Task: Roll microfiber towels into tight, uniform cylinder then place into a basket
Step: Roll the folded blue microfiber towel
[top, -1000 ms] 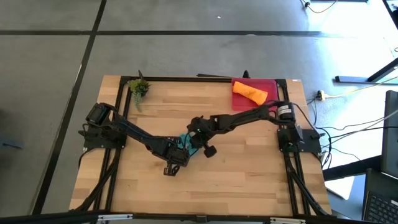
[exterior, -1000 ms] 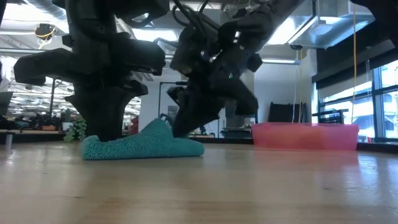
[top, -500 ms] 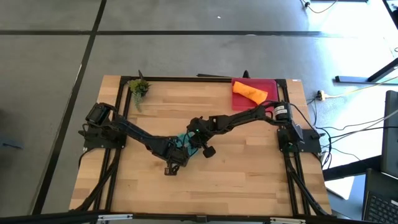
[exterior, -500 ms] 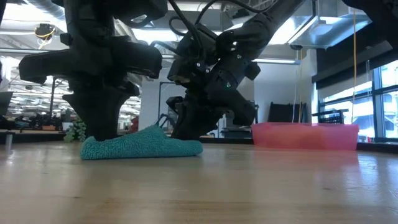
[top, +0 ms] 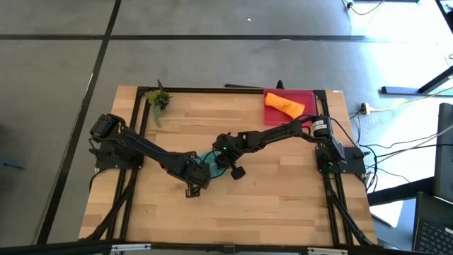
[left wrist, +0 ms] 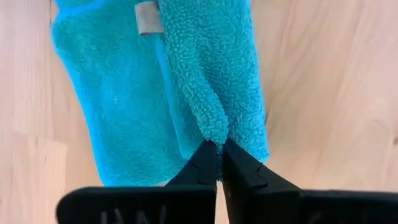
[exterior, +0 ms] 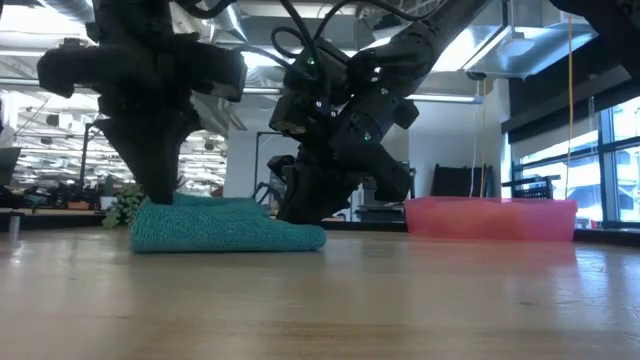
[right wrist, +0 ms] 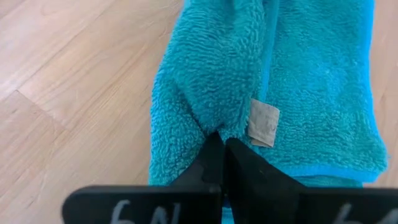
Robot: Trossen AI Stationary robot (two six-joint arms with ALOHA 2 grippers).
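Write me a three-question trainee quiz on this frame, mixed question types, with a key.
1. True or false: the orange towel lies in the basket.
2. Which cloth do both grippers pinch? A) teal towel B) orange towel C) neither
3. Fill in: the left gripper and the right gripper are both ____ on the teal towel's edge.

Key: 1 true; 2 A; 3 shut

Teal towel (top: 209,160) mostly hidden under arms in high view; plant (exterior: 121,209) half-hidden behind towel.
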